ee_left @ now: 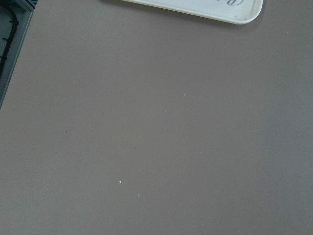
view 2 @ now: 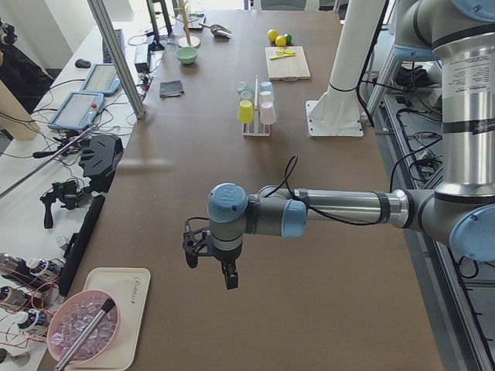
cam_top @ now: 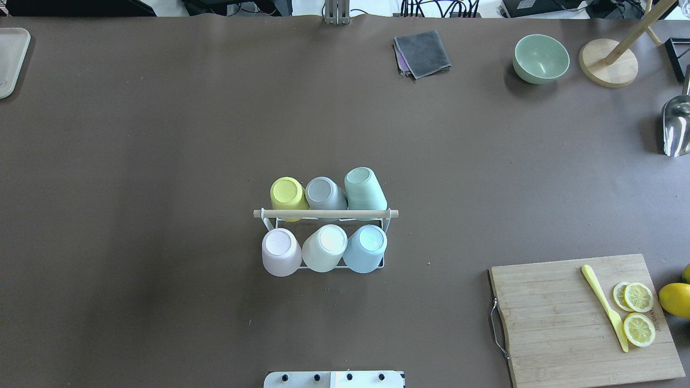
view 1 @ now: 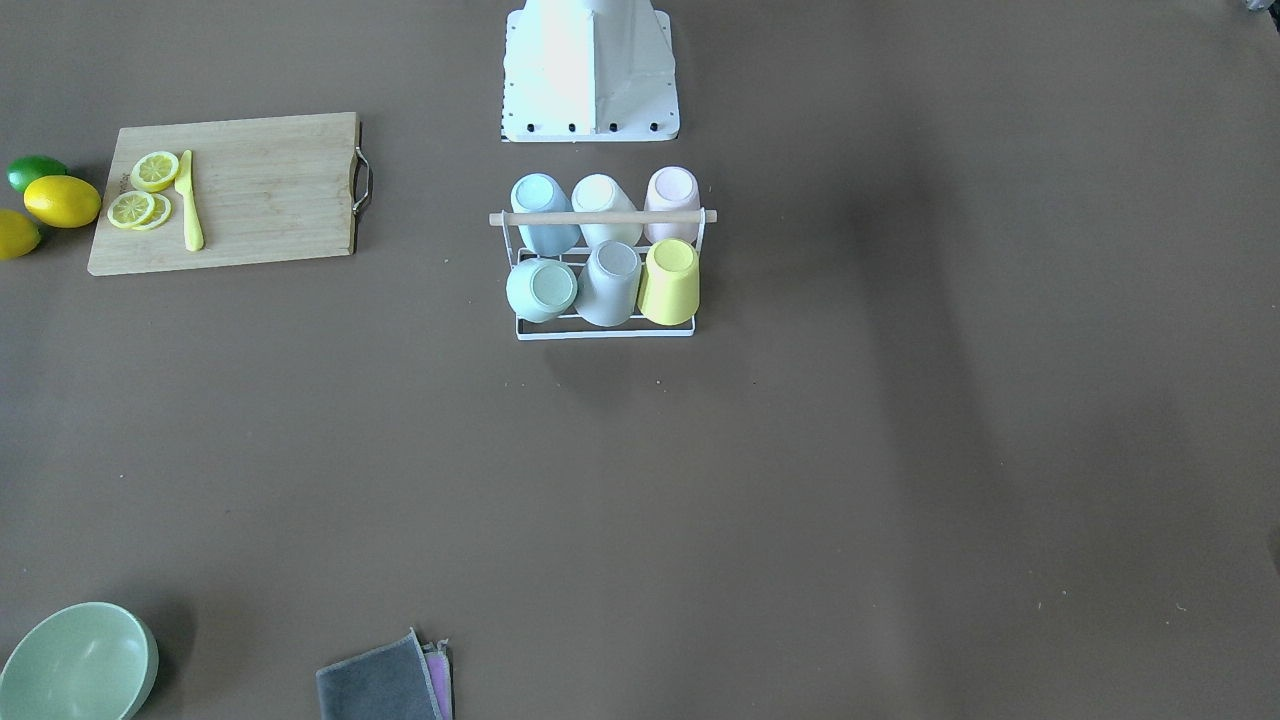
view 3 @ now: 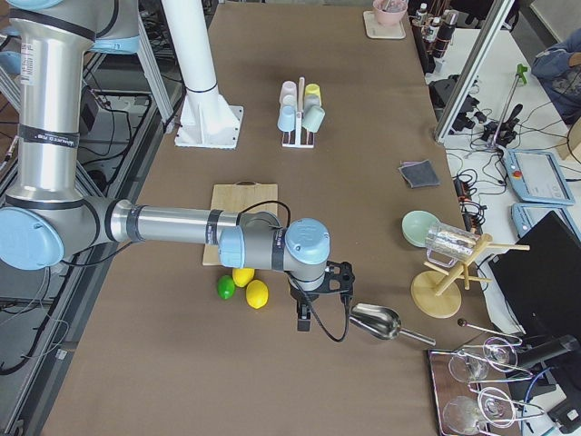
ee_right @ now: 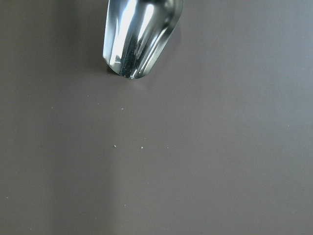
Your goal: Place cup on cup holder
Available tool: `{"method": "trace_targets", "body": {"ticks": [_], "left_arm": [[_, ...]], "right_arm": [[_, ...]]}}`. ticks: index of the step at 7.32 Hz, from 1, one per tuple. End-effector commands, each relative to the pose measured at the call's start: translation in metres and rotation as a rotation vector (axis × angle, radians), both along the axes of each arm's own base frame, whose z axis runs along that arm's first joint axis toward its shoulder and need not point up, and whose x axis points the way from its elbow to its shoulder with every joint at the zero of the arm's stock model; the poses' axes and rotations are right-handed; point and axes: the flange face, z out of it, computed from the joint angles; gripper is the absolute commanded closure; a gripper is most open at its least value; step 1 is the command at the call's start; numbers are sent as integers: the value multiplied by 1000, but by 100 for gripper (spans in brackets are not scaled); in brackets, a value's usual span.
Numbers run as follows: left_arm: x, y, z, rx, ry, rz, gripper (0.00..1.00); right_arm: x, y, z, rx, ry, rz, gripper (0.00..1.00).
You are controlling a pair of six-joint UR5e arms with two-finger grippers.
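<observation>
From my station I see the cup holder point(cam_top: 323, 214) standing mid-tabletop, just beyond the robot's base, with its wooden rod running left to right across the top. All six prongs carry an upturned cup. In the overhead view the far row reads, left to right, yellow cup point(cam_top: 287, 195), grey cup point(cam_top: 323, 194) and mint cup point(cam_top: 365, 188). The near row reads pink cup point(cam_top: 279, 249), cream cup point(cam_top: 326, 247) and blue cup point(cam_top: 367, 247). Neighbouring cups sit just beside one another, and the mint cup leans out to the right.

Both arms are well apart from the holder, each out over its own end of the tabletop. The left pincer point(view 2: 229, 280) hangs above bare tabletop at the left end, near a cream tray point(ee_left: 195, 7). I cannot tell whether it is spread or pressed together, since only the side camera catches it. The right pincer point(view 3: 302, 320) hangs above the right end, just beside a metal scoop point(view 3: 377, 322), with two lemons point(view 3: 251, 285) and a lime point(view 3: 225, 287) close by. I cannot tell its state either. I see nothing pinched in either one.

On the right side a cutting board point(cam_top: 555, 312) lies near the robot, bearing lemon slices point(cam_top: 639, 312) and a yellow knife point(cam_top: 604, 307). At the far edge sit a green bowl point(cam_top: 540, 58) and a folded grey cloth point(cam_top: 423, 51).
</observation>
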Motion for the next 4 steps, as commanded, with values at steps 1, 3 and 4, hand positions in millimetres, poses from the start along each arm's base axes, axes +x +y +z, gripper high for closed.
{"method": "trace_targets", "body": {"ticks": [1,3,4], "left_arm": [[1,1,2,-4,3,1,2],[1,1,0,-1,11,1,2],[1,1,-2,2,12,0,2]], "right_arm": [[0,0,-2,4,-3,0,0],[0,0,-3,6,-3,0,0],[0,-1,-4,7,-2,0,0]]}}
